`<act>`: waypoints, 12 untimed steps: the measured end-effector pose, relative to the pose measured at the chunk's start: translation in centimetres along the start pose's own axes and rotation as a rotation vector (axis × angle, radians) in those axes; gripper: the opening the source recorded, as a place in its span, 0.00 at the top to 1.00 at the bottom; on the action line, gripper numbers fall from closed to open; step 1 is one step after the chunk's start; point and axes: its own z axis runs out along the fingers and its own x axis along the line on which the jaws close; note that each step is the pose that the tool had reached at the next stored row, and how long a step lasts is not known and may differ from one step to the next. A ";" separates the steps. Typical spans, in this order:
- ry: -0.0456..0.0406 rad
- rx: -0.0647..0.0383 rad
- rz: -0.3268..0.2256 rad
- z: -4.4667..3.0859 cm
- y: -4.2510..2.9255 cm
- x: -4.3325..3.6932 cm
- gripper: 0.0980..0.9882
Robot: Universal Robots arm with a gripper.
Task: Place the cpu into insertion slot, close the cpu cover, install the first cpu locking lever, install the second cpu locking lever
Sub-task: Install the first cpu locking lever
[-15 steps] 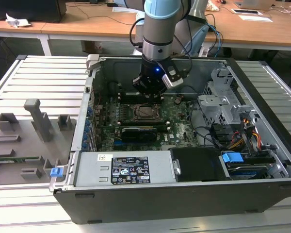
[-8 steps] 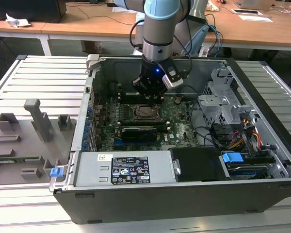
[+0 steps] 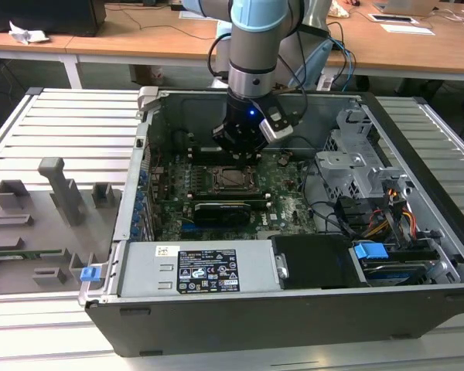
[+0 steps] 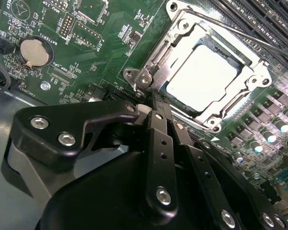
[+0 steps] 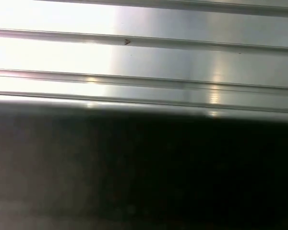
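The open black computer case [image 3: 294,309] lies on a ribbed metal table [image 3: 62,124], wooden desks [image 3: 139,42] behind. Inside, the arm's black gripper [image 4: 156,98] hangs low over the green circuit board [image 4: 101,57], its slim fingers [image 4: 158,124] pressed together, tips at the corner of the silver metal cpu cover [image 4: 249,79]. The cover lies closed over the insertion slot, framing the pale square cpu [image 4: 201,79].

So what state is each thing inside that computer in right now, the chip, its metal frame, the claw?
Chip: lying flat in its socket.
Socket: filled by the chip.
Metal frame: folded down around the chip, chip face showing through its cut-out.
Locking lever: thin rod along one side of the frame; whether it is latched, I can't tell.
Claw: fingers together, holding nothing, tips at the frame's corner.
Computer case: side open.
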 end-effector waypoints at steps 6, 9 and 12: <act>-0.0007 -0.001 0.000 -0.06 0.22 -0.12 0.99; 0.0000 0.000 0.000 -0.76 0.22 -0.11 0.99; -0.0001 0.001 0.000 -1.21 0.22 -0.12 0.99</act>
